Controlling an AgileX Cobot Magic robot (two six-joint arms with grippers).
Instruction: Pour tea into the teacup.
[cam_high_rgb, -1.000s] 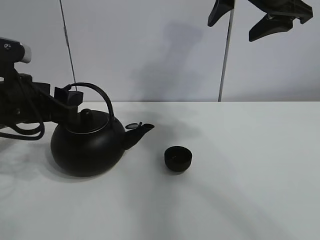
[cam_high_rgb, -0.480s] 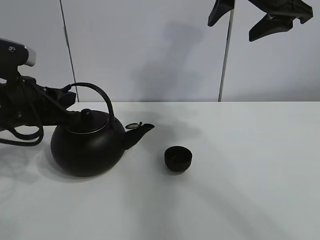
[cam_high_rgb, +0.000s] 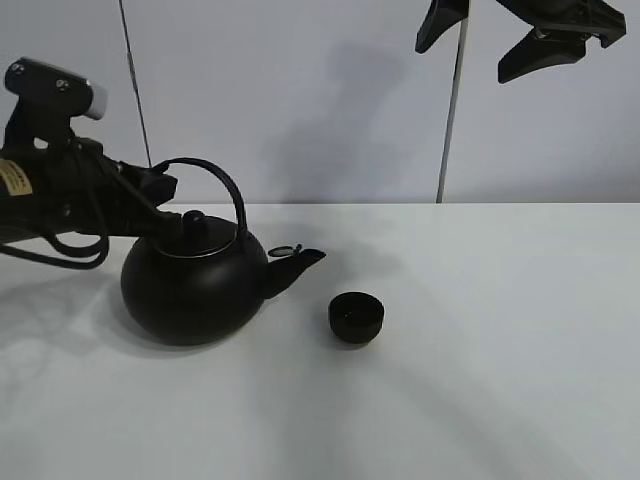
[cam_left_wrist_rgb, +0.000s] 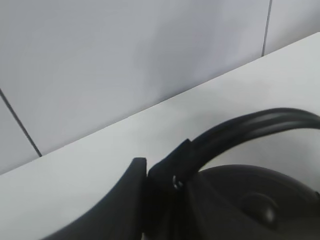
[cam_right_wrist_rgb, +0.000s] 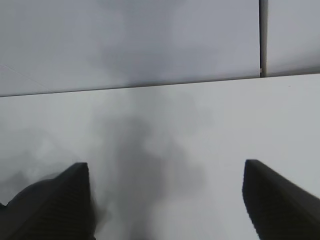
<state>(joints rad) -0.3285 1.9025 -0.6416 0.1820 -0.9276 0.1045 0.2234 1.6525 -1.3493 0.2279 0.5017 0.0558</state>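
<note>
The black kettle (cam_high_rgb: 195, 290) is seen left of centre over the white table (cam_high_rgb: 480, 380). Its arched handle (cam_high_rgb: 205, 161) is pinched at the rear end by the left gripper (cam_high_rgb: 160, 188), whose fingers (cam_left_wrist_rgb: 125, 200) are pressed onto it in the left wrist view. The small black teacup (cam_high_rgb: 356, 318) is set upright just below the middle of the frame, right of the spout (cam_high_rgb: 300, 265), near it but apart. The right gripper (cam_high_rgb: 490, 40) is held at the upper right, well above the table, with its jaws spread wide.
</note>
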